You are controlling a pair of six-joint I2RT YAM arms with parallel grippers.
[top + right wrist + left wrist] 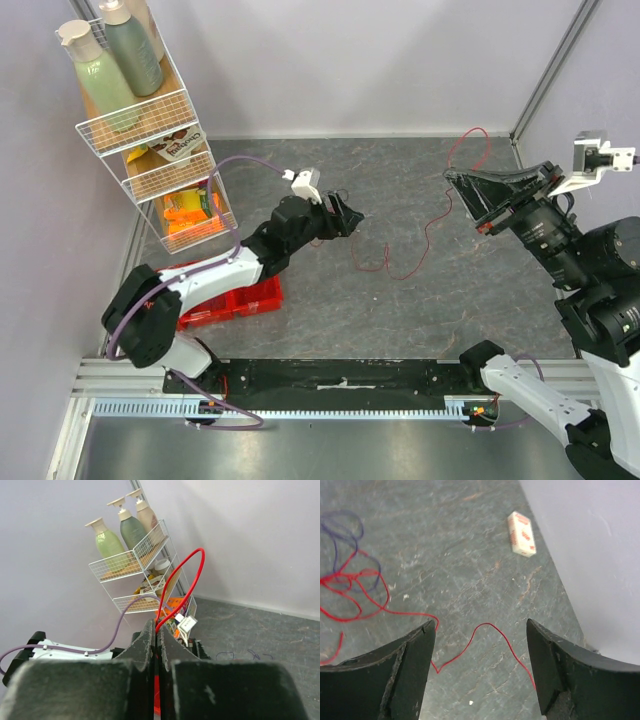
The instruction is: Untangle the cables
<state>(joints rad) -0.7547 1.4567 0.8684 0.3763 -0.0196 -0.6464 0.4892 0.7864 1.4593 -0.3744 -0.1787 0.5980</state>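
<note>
A thin red cable [428,228] runs across the grey floor from a small tangle [372,260] up to my right gripper [450,178]. That gripper is shut on the cable and holds it raised, and a red loop [187,575] stands above the closed fingertips [156,630]. My left gripper [345,218] is open and empty, well above the floor. The red cable [485,627] lies on the floor beyond and below its fingertips. A dark purple cable [342,522] mixes with red loops [355,582] to its left. No white cable shows.
A white wire rack [150,120] with pump bottles and packets stands at the back left. A red crate [235,300] sits under the left arm. A small white block [521,534] lies near the wall. A black strip [340,375] runs along the near edge.
</note>
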